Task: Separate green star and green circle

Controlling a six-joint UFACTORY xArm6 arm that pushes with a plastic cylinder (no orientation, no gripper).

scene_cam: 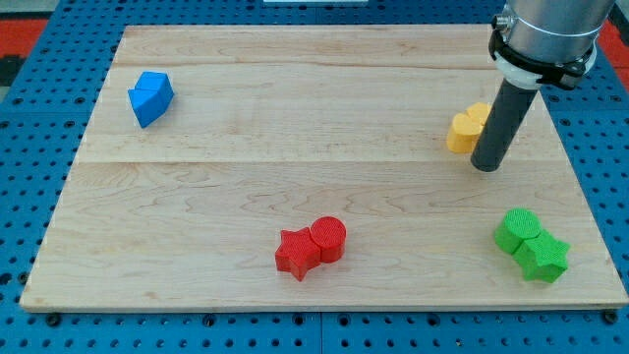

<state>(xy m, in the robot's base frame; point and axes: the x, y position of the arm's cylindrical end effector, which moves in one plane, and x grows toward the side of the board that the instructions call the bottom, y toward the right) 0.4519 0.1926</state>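
My tip (486, 167), a bare rod without fingers, stands beside the yellow blocks (468, 127), far from the touching green cylinder block (518, 228) and green star block (543, 257). Risk: a push could slide both green blocks together off the wooden table (295, 118) at its near right edge

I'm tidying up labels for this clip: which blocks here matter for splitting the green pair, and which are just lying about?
Part of the job:
green circle, touching the star
green star, at the view's bottom right
my tip, above the green pair, beside the yellow blocks

Just lying about:
yellow blocks
red star
red circle
blue blocks
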